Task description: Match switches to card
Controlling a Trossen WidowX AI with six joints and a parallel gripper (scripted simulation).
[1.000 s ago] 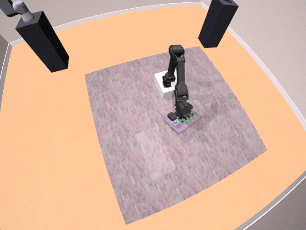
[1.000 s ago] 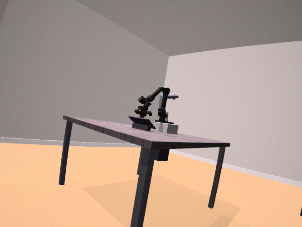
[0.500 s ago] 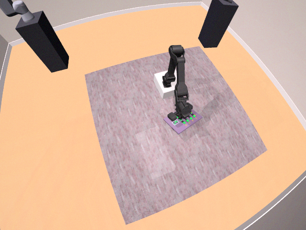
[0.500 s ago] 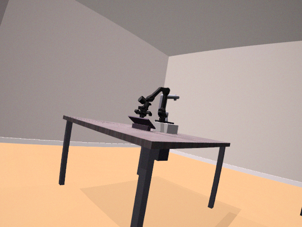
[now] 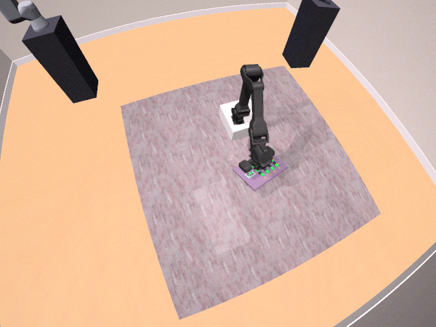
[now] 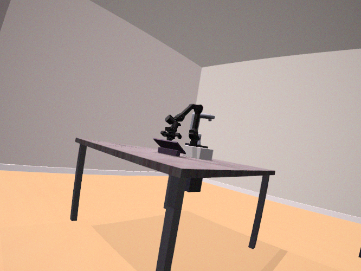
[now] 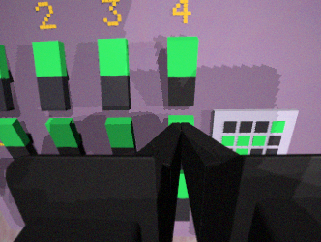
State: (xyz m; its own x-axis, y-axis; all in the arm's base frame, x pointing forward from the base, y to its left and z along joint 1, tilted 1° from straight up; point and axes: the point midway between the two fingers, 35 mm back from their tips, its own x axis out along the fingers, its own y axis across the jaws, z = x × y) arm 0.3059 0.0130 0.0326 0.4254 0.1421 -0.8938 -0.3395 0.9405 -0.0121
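The purple panel [image 5: 258, 183] [image 6: 169, 144] [image 7: 242, 29] is tilted and bears rows of green and dark grey switches. My gripper [image 6: 169, 138] [image 7: 180, 130] is shut and empty, its tips over the middle-row switch of column 4, mostly hidden by them; contact cannot be told. Far-row switches of columns 2 [image 7: 48, 60], 3 [image 7: 113, 58] and 4 [image 7: 183, 57] look alike, with large bright green halves; middle-row green halves look darker. The card [image 5: 250, 173] [image 7: 256, 115] shows dark, dark, dark, green in its far row and green, green, green, dark in the middle; its near row is partly hidden.
The arm stands on a white block [image 5: 226, 119] [image 6: 205, 154] beside the panel on the table [image 5: 169, 176] [image 6: 128, 149]. Yellow numbers mark the panel's far side. Two dark pedestals [image 5: 59, 59] [image 5: 309, 34] stand beyond the table.
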